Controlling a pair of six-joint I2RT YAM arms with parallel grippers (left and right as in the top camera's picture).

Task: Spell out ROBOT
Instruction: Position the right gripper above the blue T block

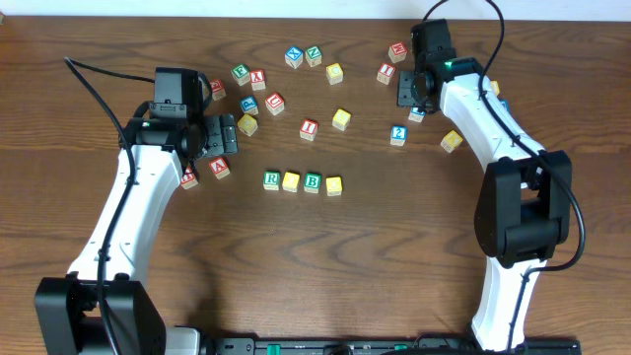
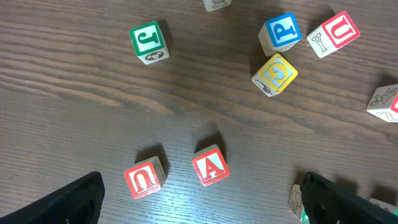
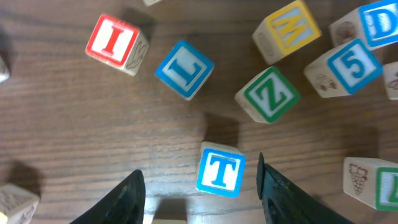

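My left hand (image 2: 204,204) hangs wide open near the table's left edge, over the red A (image 2: 210,168). Mid-table, in a row: R (image 1: 272,179), yellow cube (image 1: 291,181), B (image 1: 313,182), second yellow cube (image 1: 334,185). Toward the far right corner, my right hand (image 3: 198,179) straddles the blue T (image 3: 221,169), fingers apart, clear of it.

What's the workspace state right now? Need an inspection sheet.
surface: dark wood table, no spills seen.
job's things: R, first yellow cube, B and second yellow cube sit in a row near centre; T cube is apart from the row, between the right hand's fingers.
clutter: loose letter cubes scattered over the far half, including red A and red I.
hands: left hand wide open, empty, near red A; right hand open, straddling T cube, gaps on both sides.
cables: left cable and right cable, black, neither on cubes.
surroundings: nothing seen.
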